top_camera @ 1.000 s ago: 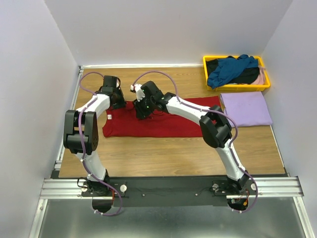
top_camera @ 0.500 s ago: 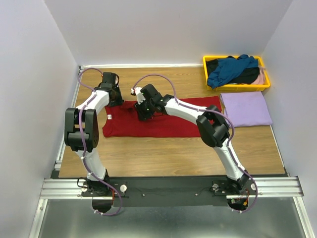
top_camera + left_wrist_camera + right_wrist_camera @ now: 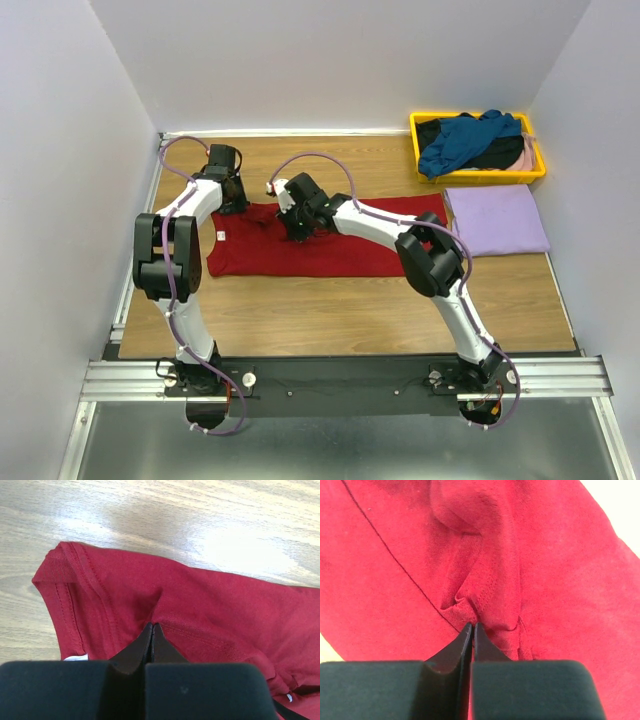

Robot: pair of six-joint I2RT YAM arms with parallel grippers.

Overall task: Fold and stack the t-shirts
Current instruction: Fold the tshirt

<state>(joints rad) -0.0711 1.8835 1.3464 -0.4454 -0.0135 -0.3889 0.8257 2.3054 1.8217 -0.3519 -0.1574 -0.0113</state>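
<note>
Dark red cloth t-shirt (image 3: 330,250) lies spread flat on the wooden surface (image 3: 350,300), and from above both arms reach out over its far edge. The left claw (image 3: 232,200) is down at the shirt's far left corner. The right claw (image 3: 297,228) is down on the cloth just to the right of it, a little nearer the arm bases. The left arm reaches out from its base, then bends at the elbow to the right. The right arm leans across leftward, elbow raised, forearm sloping down to the cloth. Well off to the right of the right claw lies a folded lavender cloth t-shirt (image 3: 497,220). Beyond that sits a yellow plastic tray (image 3: 478,178) with a teal blue t-shirt (image 3: 465,140) heaped on darker ones.

On the left wrist camera, the left claw (image 3: 151,626) has its fingers pressed together, clamped on a pinch of the dark red cloth t-shirt (image 3: 215,615). Creases run into the tips. A ribbed hem (image 3: 55,567) lies ahead and to the left of the tips.

On the right wrist camera, the right claw (image 3: 472,625) is likewise closed on a small pucker of cloth (image 3: 395,580), with a stitched seam bunched right at the tips.

The shirt looks light, limp and quite unbreakable. It should drape and sag between the two holds, so I'd judge seams and hems the firmest places to grip. Both pinches look shallow, though, and might slip out when lifted.
</note>
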